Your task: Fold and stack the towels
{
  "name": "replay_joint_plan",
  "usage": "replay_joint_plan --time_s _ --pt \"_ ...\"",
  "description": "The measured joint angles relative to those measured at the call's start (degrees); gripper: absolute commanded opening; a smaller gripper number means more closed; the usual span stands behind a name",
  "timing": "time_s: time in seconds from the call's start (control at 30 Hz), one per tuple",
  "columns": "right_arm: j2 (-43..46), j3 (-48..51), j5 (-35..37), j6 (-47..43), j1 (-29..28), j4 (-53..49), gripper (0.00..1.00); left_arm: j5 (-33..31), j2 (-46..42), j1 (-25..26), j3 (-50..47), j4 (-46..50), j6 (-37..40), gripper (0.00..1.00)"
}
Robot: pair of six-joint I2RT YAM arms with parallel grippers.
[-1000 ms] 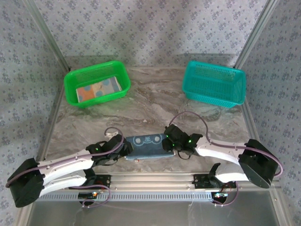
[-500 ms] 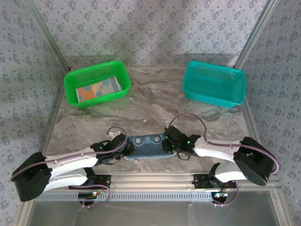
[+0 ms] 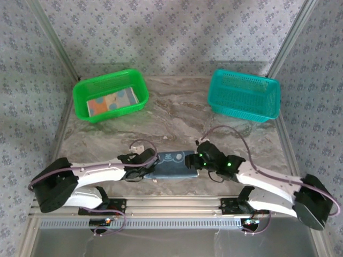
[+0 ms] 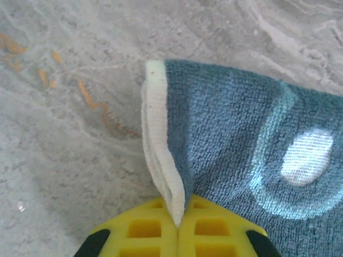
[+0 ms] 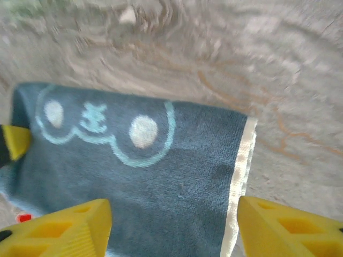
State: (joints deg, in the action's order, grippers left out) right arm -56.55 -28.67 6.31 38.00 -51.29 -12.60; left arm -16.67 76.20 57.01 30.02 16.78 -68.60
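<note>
The left gripper (image 4: 178, 224) has its yellow fingers pressed together on the cream-edged corner of the dark slate-blue towel (image 4: 241, 134), pinching the folded layers. The right gripper (image 5: 174, 227) is spread wide, one finger on each side of the towel's other end, holding nothing. In the overhead view the folded towel (image 3: 172, 163) lies flat between the two grippers, near the front edge of the grey marbled table (image 3: 177, 120), its pale cartoon face upward. Well behind it a green basket (image 3: 115, 113) stands at the left with a light blue dotted cloth (image 3: 110, 100) lying flat inside, and a teal basket (image 3: 246, 112) stands at the right. Grey-blue patterned fabric walls (image 3: 171, 32) close the space behind and at both sides, with slanting metal posts (image 3: 53, 43) at the corners.
</note>
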Motion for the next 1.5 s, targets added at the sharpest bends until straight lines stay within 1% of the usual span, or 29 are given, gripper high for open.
replay_joint_plan --time_s 0.07,0.1,0.13,0.23,0.43,0.57,0.7,0.77,0.93,1.07,1.2,1.37,1.5 --pt "5.07 0.52 0.57 -0.55 1.25 -1.33 0.88 -0.17 -0.13 0.0 1.11 1.29 0.5 0.0" --pt "7.41 0.72 0.83 -0.66 1.92 -2.14 0.99 -0.17 0.07 -0.02 1.88 2.23 0.83 0.0" --pt "9.6 0.85 1.03 -0.7 2.67 -2.93 1.0 -0.09 0.13 -0.24 2.75 3.82 1.31 0.0" --pt "14.51 0.98 1.25 -1.75 5.2 -5.2 1.0 -0.57 -0.61 -0.96 6.14 11.37 2.84 0.0" --pt "19.26 1.77 0.68 -3.21 9.31 -8.07 1.0 -2.36 -5.4 -4.17 19.3 27.04 7.02 0.0" --pt "21.0 2.49 -0.09 -3.63 10.69 -9.29 1.0 -3.06 -7.19 -7.91 30.4 35.45 11.19 0.0" --pt "21.88 2.56 -0.72 -4.0 11.45 -9.79 1.0 -3.61 -7.28 -11.87 40.98 41.57 16.13 0.0" --pt "22.18 2.56 -1.16 -4.02 11.69 -9.81 1.0 -3.43 -6.95 -14.88 46.62 44.65 19.21 0.0" --pt "22.34 2.58 -1.73 -4.0 11.85 -9.94 1.0 -2.82 -4.33 -22.56 58.14 49.18 26.18 0.0" --pt "22.27 2.6 -2.27 -3.98 11.85 -9.94 1.0 -1.68 0.09 -28.13 68.22 52.0 31.63 0.0" --pt "21.9 2.6 -2.4 -3.93 11.93 -9.99 1.0 0.24 4.5 -33.99 77.57 52.46 36.24 0.0" --pt "21.46 2.49 -2.25 -3.3 12.07 -11.28 1.0 3.93 9.51 -41.59 86.01 52.15 39.69 0.0" --pt "21.24 2.47 -2.25 -2.69 12.33 -12.59 1.0 6.4 14.88 -45.2 92.65 51.69 41.94 0.0"
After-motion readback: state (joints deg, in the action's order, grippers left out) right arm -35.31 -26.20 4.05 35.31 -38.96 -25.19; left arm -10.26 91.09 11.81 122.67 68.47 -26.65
